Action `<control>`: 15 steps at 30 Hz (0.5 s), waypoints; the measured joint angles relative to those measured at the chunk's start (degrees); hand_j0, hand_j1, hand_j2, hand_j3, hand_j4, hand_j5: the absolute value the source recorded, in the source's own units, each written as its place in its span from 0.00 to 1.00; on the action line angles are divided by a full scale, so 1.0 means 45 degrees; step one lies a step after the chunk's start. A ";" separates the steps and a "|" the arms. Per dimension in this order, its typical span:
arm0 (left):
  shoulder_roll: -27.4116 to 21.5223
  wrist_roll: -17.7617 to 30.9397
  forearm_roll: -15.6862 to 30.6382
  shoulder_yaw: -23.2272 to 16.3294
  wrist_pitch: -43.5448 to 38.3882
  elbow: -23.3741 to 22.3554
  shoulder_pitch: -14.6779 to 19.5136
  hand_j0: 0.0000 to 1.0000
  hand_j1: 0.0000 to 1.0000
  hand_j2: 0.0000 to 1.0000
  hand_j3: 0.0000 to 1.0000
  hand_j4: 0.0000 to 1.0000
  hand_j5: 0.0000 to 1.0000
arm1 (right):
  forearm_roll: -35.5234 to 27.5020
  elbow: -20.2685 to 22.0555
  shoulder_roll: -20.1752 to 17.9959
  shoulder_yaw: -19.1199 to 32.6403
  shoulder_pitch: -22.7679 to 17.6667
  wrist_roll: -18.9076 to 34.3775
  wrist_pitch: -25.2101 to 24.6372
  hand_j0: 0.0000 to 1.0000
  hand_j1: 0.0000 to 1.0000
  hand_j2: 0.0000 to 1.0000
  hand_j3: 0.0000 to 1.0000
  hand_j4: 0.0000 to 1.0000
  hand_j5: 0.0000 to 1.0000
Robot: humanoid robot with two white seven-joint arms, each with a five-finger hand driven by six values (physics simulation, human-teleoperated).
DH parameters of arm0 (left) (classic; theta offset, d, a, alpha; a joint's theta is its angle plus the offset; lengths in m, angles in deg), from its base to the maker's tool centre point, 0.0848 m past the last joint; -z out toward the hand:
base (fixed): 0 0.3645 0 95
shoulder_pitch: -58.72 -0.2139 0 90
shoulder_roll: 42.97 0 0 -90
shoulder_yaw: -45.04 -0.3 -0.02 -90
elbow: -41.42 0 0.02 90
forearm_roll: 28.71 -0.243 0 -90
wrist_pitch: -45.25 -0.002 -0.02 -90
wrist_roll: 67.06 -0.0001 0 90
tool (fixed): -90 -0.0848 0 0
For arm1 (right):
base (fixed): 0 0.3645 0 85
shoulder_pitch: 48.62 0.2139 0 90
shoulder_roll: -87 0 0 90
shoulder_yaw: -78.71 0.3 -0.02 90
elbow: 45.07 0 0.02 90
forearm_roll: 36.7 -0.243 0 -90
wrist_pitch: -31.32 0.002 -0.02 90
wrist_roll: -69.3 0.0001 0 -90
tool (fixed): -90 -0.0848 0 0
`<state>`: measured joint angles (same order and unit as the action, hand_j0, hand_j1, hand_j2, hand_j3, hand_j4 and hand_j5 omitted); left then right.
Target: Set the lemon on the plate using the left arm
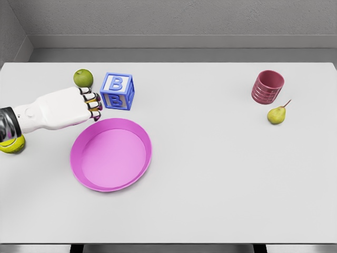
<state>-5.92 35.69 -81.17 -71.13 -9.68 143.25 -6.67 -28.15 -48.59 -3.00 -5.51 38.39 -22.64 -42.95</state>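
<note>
Lemon (pixel 12 144) lies in left hand's fingers.

- Left hand (pixel 79 105) reaches in over the table (pixel 210 174), fingers curled, holding the lemon, fingertips just beside the blue B block (pixel 117 91).
- Yellow-green ball peeks out under the forearm.
- Pink plate (pixel 111 154) sits empty.
- Green apple (pixel 82 78) behind the hand.
- Far right: red cup (pixel 267 87), pear (pixel 276 114) beside it.
</note>
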 measured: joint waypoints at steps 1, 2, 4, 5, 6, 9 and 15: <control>0.0006 0.0000 -0.0001 0.0001 0.0000 0.0030 0.0000 0.48 0.48 0.48 0.48 0.48 0.48 | 0.0000 0.0000 0.0000 -0.0001 0.0000 0.0000 0.0000 1.00 1.00 1.00 1.00 1.00 1.00; 0.0011 -0.0001 0.0001 0.0001 0.0000 0.0054 0.0000 0.48 0.48 0.48 0.48 0.48 0.48 | 0.0000 0.0000 0.0000 0.0000 0.0019 0.0000 0.0000 1.00 1.00 1.00 1.00 1.00 1.00; 0.0018 -0.0004 0.0015 0.0002 0.0000 0.0098 0.0000 0.48 0.48 0.48 0.48 0.48 0.48 | 0.0000 0.0000 0.0000 0.0001 0.0000 0.0000 0.0000 1.00 1.00 1.00 1.00 1.00 1.00; 0.0019 -0.0007 0.0033 -0.0004 0.0000 0.0139 -0.0078 0.48 0.48 0.48 0.48 0.48 0.48 | 0.0000 0.0001 0.0000 -0.0001 0.0019 0.0000 0.0000 1.00 1.00 1.00 1.00 1.00 1.00; 0.0015 -0.0013 0.0050 0.0002 -0.0003 0.0179 -0.0331 0.48 0.48 0.48 0.48 0.48 0.48 | 0.0000 0.0001 0.0000 -0.0003 0.0000 0.0000 0.0000 1.00 1.00 1.00 1.00 1.00 1.00; 0.0007 -0.0002 0.0060 0.0013 0.0002 0.0255 -0.0391 0.48 0.48 0.48 0.48 0.48 0.48 | 0.0000 0.0000 0.0000 0.0000 0.0019 0.0000 0.0000 1.00 1.00 1.00 1.00 1.00 1.00; 0.0026 -0.0004 0.0100 -0.0017 0.0001 0.0294 -0.0469 0.48 0.48 0.48 0.48 0.48 0.48 | 0.0000 0.0000 0.0000 -0.0001 0.0000 0.0000 0.0000 1.00 1.00 1.00 1.00 1.00 1.00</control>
<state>-5.81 35.67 -80.72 -71.20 -9.68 144.57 -8.78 -28.15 -48.59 -3.00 -5.52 38.39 -22.64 -42.95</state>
